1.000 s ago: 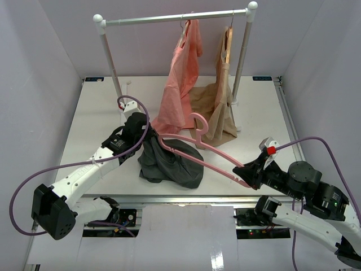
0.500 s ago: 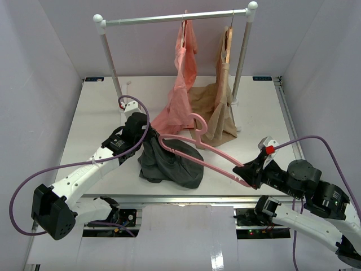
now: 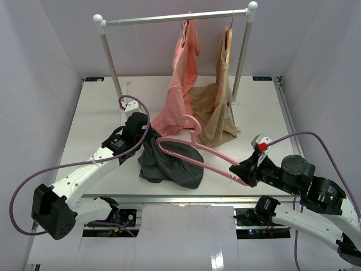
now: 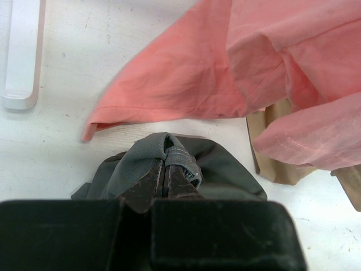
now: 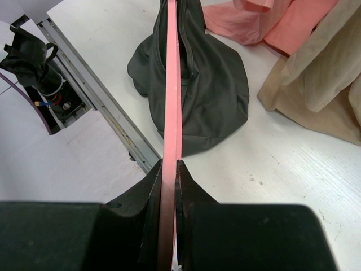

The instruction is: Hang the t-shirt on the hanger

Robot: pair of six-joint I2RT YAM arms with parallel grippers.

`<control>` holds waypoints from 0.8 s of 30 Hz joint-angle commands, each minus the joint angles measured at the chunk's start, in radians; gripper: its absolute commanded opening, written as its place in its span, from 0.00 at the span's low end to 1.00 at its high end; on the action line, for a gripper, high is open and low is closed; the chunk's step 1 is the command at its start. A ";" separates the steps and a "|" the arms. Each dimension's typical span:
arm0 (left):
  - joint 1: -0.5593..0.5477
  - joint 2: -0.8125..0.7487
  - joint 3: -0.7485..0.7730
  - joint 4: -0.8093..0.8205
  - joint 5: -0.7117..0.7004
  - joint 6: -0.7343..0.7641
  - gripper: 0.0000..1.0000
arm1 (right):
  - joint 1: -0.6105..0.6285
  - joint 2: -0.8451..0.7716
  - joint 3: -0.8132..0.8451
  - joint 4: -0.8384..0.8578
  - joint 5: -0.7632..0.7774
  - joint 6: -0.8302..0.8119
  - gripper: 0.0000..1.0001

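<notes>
Hanger (image 5: 172,84) shifted left (pink), right end effector (image 5: 168,175) pinching; left end effector (image 4: 164,176) pinching t-shirt (image 3: 169,166).

The t-shirt (image 3: 169,166) is plain dark charcoal and the hanger (image 5: 172,84) is pink. Farther back hang a salmon-pink garment (image 3: 179,96) and, right of it, a tan garment (image 3: 217,113). The table (image 3: 96,113) is white.
</notes>
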State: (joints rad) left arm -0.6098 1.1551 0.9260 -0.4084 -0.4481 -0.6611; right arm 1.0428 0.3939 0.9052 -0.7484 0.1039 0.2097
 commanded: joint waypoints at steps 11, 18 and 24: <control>0.007 -0.029 0.029 0.018 0.072 -0.006 0.00 | 0.000 0.055 0.024 0.119 0.030 -0.050 0.08; 0.007 -0.045 0.032 0.017 0.113 0.001 0.00 | 0.000 0.080 -0.030 0.176 0.129 -0.067 0.08; 0.007 -0.101 0.069 0.027 0.237 0.002 0.00 | 0.000 0.078 -0.092 0.305 0.066 -0.063 0.08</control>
State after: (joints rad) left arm -0.6097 1.1340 0.9290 -0.4080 -0.3266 -0.6621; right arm 1.0428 0.4799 0.8504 -0.6288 0.1874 0.1597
